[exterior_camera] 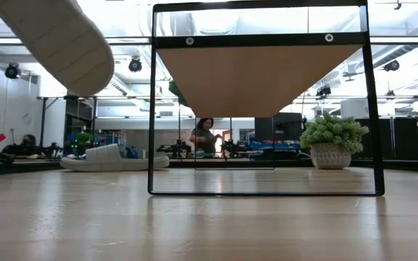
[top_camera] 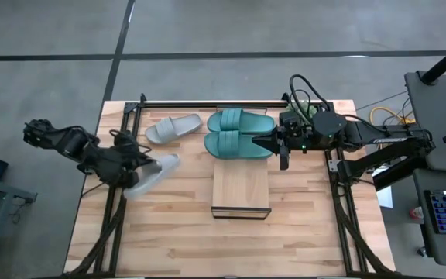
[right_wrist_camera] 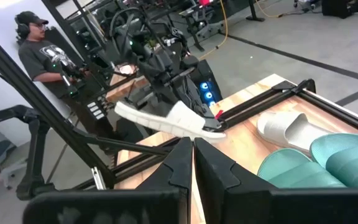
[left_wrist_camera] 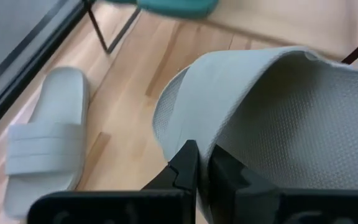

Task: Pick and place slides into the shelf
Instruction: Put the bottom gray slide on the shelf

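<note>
- Left gripper [top_camera: 127, 172] clamped on the edge of one light grey rubbery slide [top_camera: 152, 175], over the left side of the table; low view shows that slide's sole up in the air, clear of the table.
- Left wrist view: the two dark fingers [left_wrist_camera: 185, 168] are pinched together on the rim of the grey slide [left_wrist_camera: 278, 118], textured footbed facing the camera.
- Second light grey slide with a wide ribbed strap [top_camera: 173, 128] lies flat on the light-wood tabletop [top_camera: 169, 232], back-left, just beside the dark metal frame rail [top_camera: 207, 103]. Not on the shelf.
- Two dark teal-green rubbery slides [top_camera: 241, 132] lie side by side, touching, at back-centre. Both lie on top of the shelf, toward its far end.
- Long light-wood plank shelf with dark edge [top_camera: 241, 190] sits mid-table; the plank in front of the teal pair is bare.
- Right gripper [top_camera: 274, 142] fully closed, holding nothing, right beside the teal pair on their right.
- Right wrist view: own fingers [right_wrist_camera: 182, 163] pressed together; left arm with the lifted grey slide [right_wrist_camera: 166, 119] visible across the table.
- Off the table: a person in a dark shirt with a headset [right_wrist_camera: 42, 53], a white pot of green plants [exterior_camera: 332, 145], and another person [exterior_camera: 205, 134] far back.
</note>
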